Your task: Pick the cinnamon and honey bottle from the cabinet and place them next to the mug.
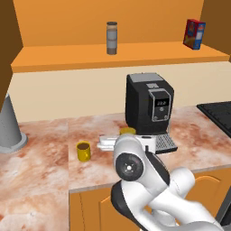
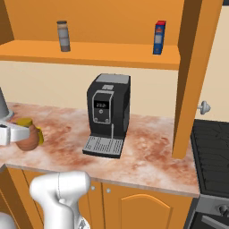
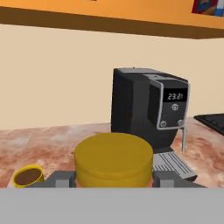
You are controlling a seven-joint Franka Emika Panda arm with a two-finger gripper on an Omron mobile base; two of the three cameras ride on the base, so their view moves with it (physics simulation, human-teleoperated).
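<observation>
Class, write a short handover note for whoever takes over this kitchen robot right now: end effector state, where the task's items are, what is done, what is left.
End effector: shut on the honey bottle, low over the counter by the mug.
Cinnamon: upright on the cabinet shelf, untouched.
Done: honey bottle is out of the cabinet and brought beside the mug; I cannot tell whether it rests on the counter yet.
Left: release the honey bottle beside the mug, then fetch the cinnamon and set it there too.
</observation>
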